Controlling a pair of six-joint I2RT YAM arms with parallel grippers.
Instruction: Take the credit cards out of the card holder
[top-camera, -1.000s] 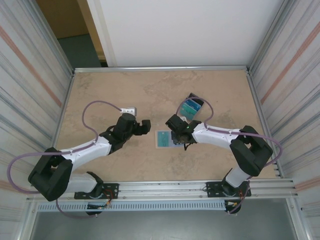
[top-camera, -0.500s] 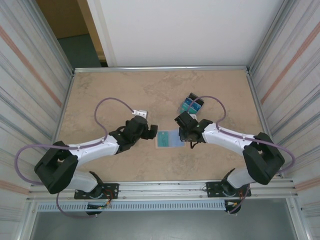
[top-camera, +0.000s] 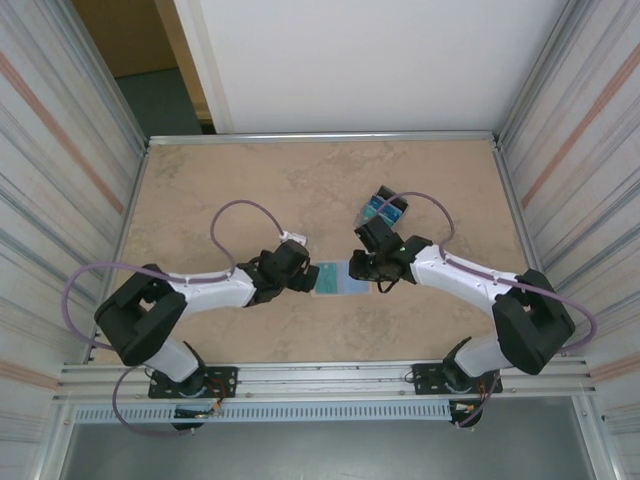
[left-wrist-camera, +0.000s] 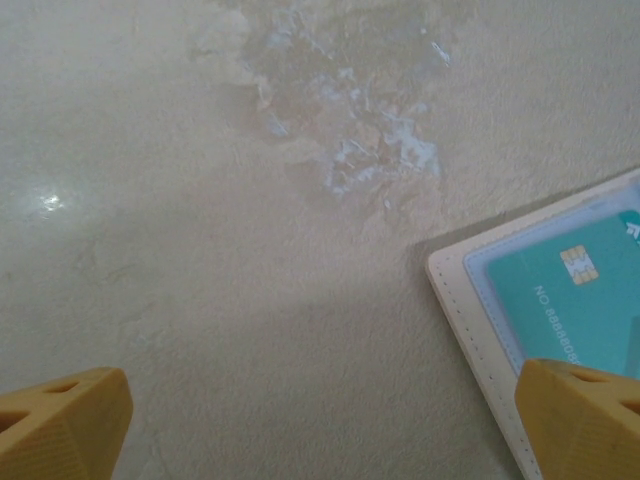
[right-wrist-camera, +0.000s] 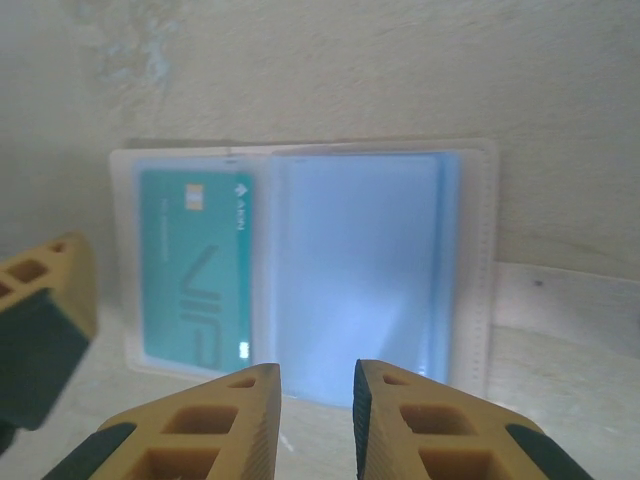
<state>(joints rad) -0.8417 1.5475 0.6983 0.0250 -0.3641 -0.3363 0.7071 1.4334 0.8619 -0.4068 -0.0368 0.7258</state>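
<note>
Card holder (top-camera: 340, 278) spread open flat on the table (top-camera: 250, 190), between my two grippers.
Its long axis runs left to right; the teal credit card (right-wrist-camera: 195, 270) in its left panel lies crosswise. My left gripper (left-wrist-camera: 320, 430) gapes wide, empty; my right gripper (right-wrist-camera: 315, 400) is narrowly parted, empty.

The table (left-wrist-camera: 200, 250) looks matt, stone-like and faintly mottled. The card holder (right-wrist-camera: 360, 260) has glossy clear plastic sleeves and a stitched rim. The teal card (right-wrist-camera: 195, 265) is smooth plastic. My right fingers (right-wrist-camera: 215, 420) are matt plastic.
</note>
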